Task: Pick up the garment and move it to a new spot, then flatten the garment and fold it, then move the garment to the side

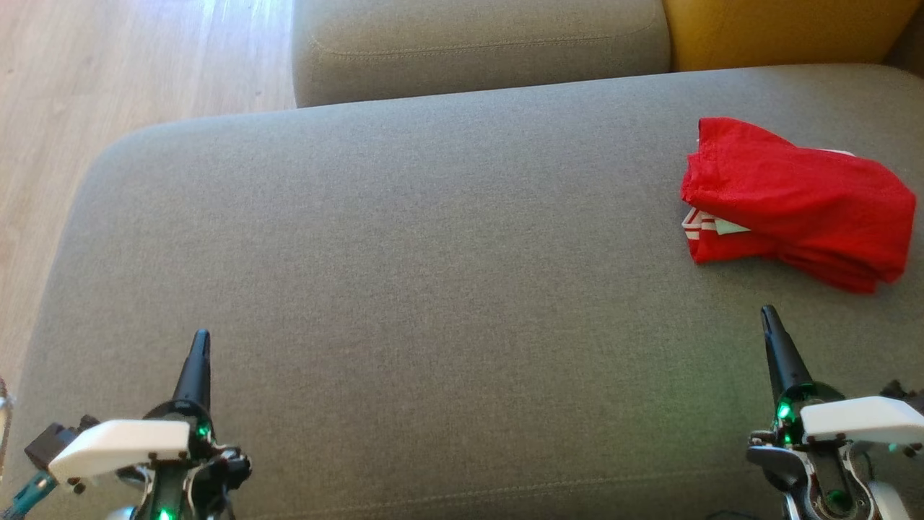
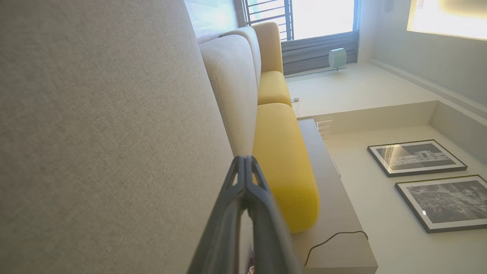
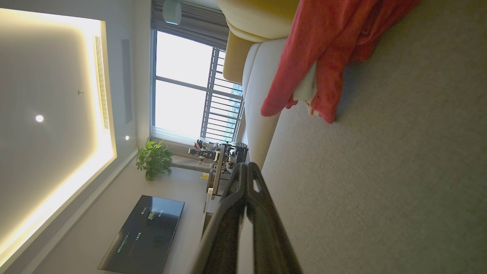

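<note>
The red garment (image 1: 794, 209) lies folded in a loose bundle on the grey sofa seat (image 1: 433, 253), toward the robot's right, with a bit of white striped trim showing at its left edge. The right gripper (image 1: 769, 314) is near it, not touching, its two dark fingers pressed together. The left gripper (image 1: 200, 341) is well apart from the garment over bare grey fabric, its fingers also pressed together. A yellow cushion (image 1: 779, 29) stands behind the garment.
</note>
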`<state>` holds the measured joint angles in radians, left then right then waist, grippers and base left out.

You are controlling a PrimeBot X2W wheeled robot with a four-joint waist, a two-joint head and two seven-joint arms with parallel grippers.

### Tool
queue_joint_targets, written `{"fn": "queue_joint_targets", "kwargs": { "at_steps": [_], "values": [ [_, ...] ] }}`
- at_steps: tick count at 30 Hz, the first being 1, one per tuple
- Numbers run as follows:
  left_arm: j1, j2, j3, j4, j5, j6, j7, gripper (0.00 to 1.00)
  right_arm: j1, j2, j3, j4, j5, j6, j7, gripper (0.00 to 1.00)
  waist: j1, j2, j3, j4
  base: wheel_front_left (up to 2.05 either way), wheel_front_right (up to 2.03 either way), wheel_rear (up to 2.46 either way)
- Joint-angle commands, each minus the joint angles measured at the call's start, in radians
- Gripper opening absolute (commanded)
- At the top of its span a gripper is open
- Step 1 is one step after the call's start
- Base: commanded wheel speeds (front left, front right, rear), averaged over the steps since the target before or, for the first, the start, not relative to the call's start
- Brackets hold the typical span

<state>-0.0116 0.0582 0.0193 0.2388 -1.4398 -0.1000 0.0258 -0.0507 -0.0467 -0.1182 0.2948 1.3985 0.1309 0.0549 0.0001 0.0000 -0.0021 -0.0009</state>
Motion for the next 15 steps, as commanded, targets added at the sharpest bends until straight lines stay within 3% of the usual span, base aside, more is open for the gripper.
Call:
{"fn": "queue_joint_targets", "kwargs": {
  "at_steps": [1, 15],
  "values": [
    [-0.059, 0.017, 0.037, -0.024, -0.021, -0.008, 0.010, 0.00, -0.054, -0.004, 0.015, -0.040, 0.024, 0.000, 0.009, 0.00, -0.0001, 0.0000, 0.000, 0.000, 0.00, 0.00, 0.00],
    [-0.088, 0.016, 0.057, 0.000, -0.167, -0.027, 0.052, 0.00, -0.057, -0.004, 0.006, -0.048, 0.179, 0.000, 0.050, 0.00, -0.0001, 0.0000, 0.004, 0.001, 0.00, 0.00, 0.00]
  ]
}}
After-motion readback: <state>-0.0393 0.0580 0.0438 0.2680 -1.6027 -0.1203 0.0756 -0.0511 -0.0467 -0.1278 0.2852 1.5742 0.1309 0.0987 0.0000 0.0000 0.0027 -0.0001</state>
